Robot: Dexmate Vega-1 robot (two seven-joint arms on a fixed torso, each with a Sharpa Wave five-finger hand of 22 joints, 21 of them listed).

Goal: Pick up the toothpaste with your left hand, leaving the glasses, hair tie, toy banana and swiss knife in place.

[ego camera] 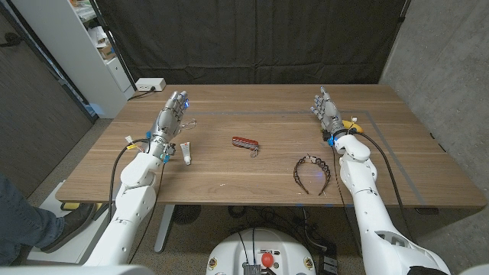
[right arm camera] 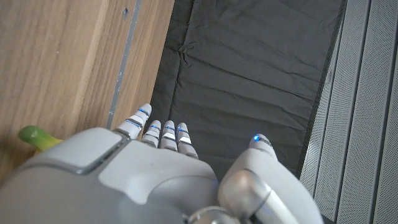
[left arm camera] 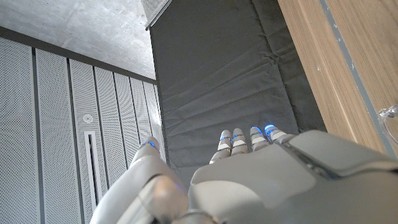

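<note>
Toothpaste tube lying on the wooden table, untouched, just beside the left forearm and nearer the robot than the left hand. Left hand raised over the table with fingers apart and pointing away, holding nothing; poised past the tube rather than above it, so probably needing to draw back and drop down before any grasp. Glasses, thin-framed and hard to make out, just beside that hand on its inner side, close enough to be knocked by a careless descent; a bit of clear frame also seen at the right edge of the left wrist view.

Swiss knife, red, toward the table's middle, well apart from both hands. Hair tie, dark and U-shaped, near the right forearm, on its inner side. Toy banana, yellow, just behind the right hand, its green tip peeking beside the palm in the right wrist view. Right hand likewise up, fingers spread, empty, seemingly parked out of the way since the task belongs to the other arm.
</note>
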